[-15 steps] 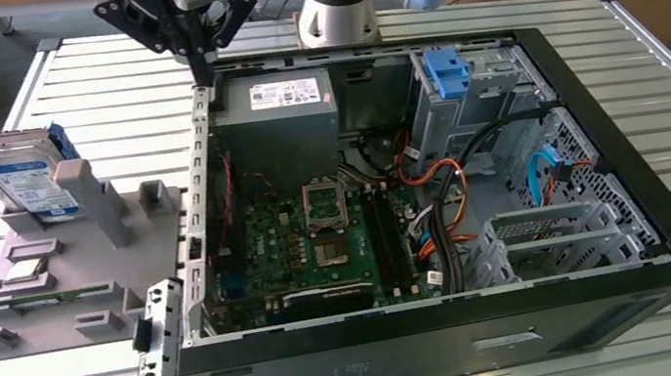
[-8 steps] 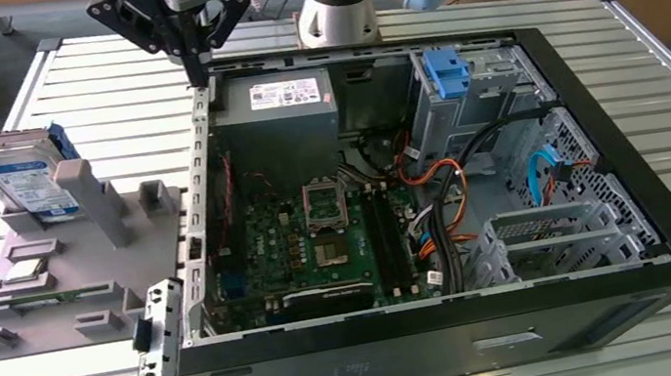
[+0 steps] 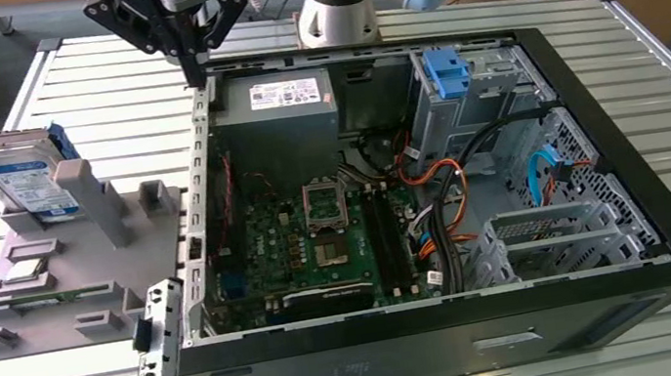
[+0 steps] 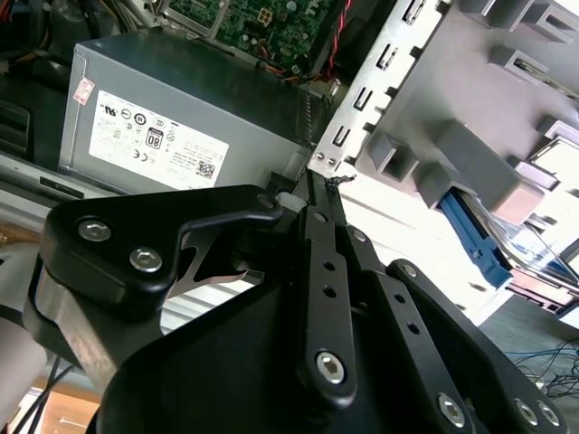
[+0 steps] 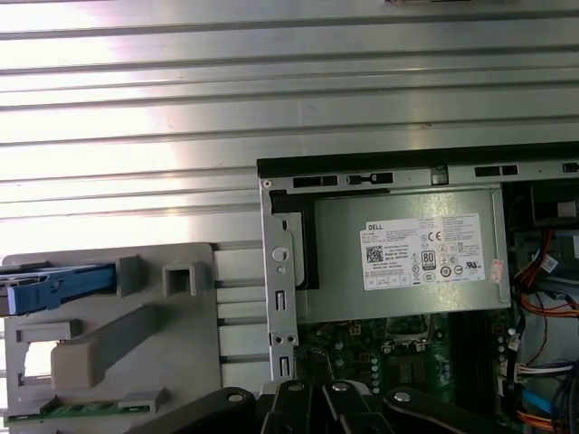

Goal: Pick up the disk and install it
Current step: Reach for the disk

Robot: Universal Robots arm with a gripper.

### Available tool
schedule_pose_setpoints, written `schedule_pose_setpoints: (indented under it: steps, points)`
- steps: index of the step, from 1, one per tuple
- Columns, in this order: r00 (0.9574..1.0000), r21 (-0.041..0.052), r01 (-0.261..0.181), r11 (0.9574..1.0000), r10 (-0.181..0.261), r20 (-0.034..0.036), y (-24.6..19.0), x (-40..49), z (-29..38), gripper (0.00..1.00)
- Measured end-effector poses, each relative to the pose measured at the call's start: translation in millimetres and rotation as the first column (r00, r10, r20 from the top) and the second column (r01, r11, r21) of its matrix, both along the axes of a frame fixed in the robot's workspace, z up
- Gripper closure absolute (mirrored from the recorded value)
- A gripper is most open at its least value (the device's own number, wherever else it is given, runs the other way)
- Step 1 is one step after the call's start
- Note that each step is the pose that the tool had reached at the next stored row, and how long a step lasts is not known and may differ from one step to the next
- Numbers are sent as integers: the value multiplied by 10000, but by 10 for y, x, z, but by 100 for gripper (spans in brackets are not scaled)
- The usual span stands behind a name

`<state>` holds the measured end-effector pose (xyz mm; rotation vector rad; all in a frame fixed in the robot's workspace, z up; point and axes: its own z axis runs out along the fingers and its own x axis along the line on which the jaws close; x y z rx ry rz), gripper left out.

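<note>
Probably best to swing the empty, pinched-shut gripper point(image 3: 197, 66) away from the case point(image 3: 399, 361) corner, spread it wide, drop squarely over the disk point(image 3: 26, 182) propped in the grey holder point(image 3: 94, 202), exterior view's left.

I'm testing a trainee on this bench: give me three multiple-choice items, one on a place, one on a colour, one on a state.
1. Where is the silver-grey metal hard drive in its blue plastic bracket? A in the grey plastic holder beside the black computer case; B inside the case; C in the tool.
2. The grey metal power-supply box's large label is: A yellow; B white; C red.
3. The tool: A grips the drive; B grips a cable; C holds nothing.
Key: 1A, it stands in the holder; 2B, plainly white; 3C, it is bare above the case's rim.
</note>
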<state>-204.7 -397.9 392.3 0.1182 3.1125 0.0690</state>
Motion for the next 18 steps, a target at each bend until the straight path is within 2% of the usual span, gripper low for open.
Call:
schedule_pose_setpoints:
  steps: [18]
  points:
    - [10000,2,-1,10000,1,1,0,-81,-1,89]
